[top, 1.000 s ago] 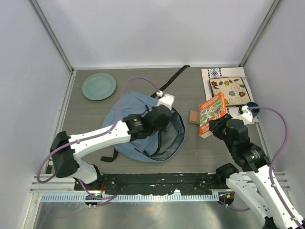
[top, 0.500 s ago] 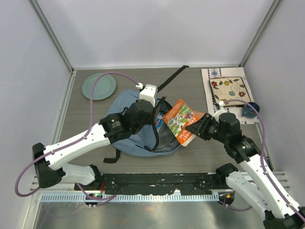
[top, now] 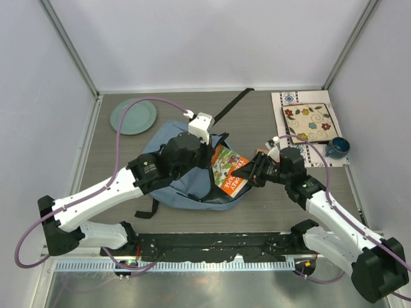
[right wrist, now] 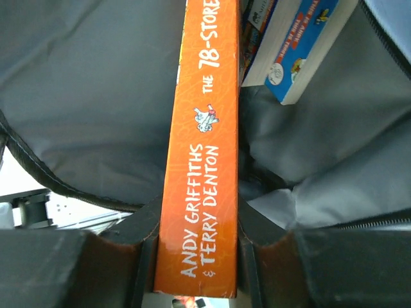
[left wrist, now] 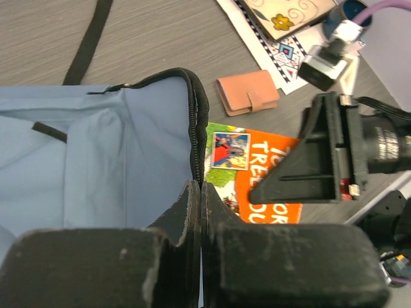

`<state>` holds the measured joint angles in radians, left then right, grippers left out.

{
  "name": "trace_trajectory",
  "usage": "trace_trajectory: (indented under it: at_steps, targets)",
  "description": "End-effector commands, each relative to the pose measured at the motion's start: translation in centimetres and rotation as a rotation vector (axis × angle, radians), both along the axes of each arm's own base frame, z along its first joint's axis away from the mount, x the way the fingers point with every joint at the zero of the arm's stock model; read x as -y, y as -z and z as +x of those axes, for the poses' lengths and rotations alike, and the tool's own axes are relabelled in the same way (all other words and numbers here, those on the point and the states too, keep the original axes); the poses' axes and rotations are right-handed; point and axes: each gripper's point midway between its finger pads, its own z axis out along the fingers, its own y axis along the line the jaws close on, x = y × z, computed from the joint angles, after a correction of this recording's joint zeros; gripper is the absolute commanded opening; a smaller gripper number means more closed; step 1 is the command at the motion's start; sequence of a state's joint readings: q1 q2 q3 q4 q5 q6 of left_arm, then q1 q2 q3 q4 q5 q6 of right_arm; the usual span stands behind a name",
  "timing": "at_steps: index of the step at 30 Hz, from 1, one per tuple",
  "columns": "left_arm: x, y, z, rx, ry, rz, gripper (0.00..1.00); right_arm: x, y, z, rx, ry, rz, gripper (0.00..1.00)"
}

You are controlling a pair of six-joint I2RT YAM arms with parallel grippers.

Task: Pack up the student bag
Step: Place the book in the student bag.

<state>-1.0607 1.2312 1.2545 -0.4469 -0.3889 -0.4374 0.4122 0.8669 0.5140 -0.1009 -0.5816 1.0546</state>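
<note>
Though half hidden under the left arm (top: 115,186), plainly the bag (top: 160,136): flat on the table (top: 289,205), about the middle, a little left of centre. Long axis from far left to near right, as best judged round the arm. Mouth turned right, gaping along a dark zipper (left wrist: 192,122). One black strap (top: 231,106) trailing off to the far right; another poking out at the near left edge. Soft light blue-grey cloth, slack and creased, with grey lining inside.

Left gripper (left wrist: 200,196) over the bag's right part, fingers pressed together and pinched on the zipper rim of the mouth.

Right gripper (top: 245,172) just right of the mouth, clamped on a book (top: 225,168), one finger on each cover with the orange spine between them. Book tilted, leading end inside the mouth, held up over the bag's right rim. Cover orange with a busy colour picture; spine lettered in white.

Deeper in the bag, seen from the right wrist, a second book (right wrist: 298,54) with a blue spine, just beside the first.

Elsewhere on the table: teal plate (top: 133,116) at far left, apart from the bag; brown wallet (left wrist: 247,92) just right of the bag, beyond the book; white mat (top: 282,102) at far right with a flowered pad (top: 308,122) on it; dark blue mug (top: 337,147) at the mat's near right corner.
</note>
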Motion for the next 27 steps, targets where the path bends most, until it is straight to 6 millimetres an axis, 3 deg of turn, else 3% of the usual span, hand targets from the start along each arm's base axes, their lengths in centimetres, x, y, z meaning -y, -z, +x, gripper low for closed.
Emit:
trace_trajectory:
  at_steps: [1, 13, 17, 21, 27]
  targets:
    - [2.4, -6.2, -0.6, 0.087, 0.100, -0.177, 0.00, -2.3, -6.0, -0.1, 0.141, -0.113, 0.261, 0.01]
    - [4.0, -8.3, -1.6, 0.115, 0.181, -0.252, 0.00, -3.5, -5.5, 1.5, 0.127, -0.123, 0.310, 0.01]
    - [4.4, -9.0, -1.8, 0.126, 0.199, -0.279, 0.00, -5.4, -3.3, 3.3, 0.103, -0.113, 0.229, 0.01]
    - [4.5, -9.3, -1.8, 0.131, 0.204, -0.283, 0.00, -8.1, -1.8, 3.2, 0.101, -0.141, 0.224, 0.01]
    - [4.1, -9.4, -2.1, 0.128, 0.203, -0.295, 0.00, -11.7, -2.1, 4.7, 0.205, -0.141, 0.257, 0.01]
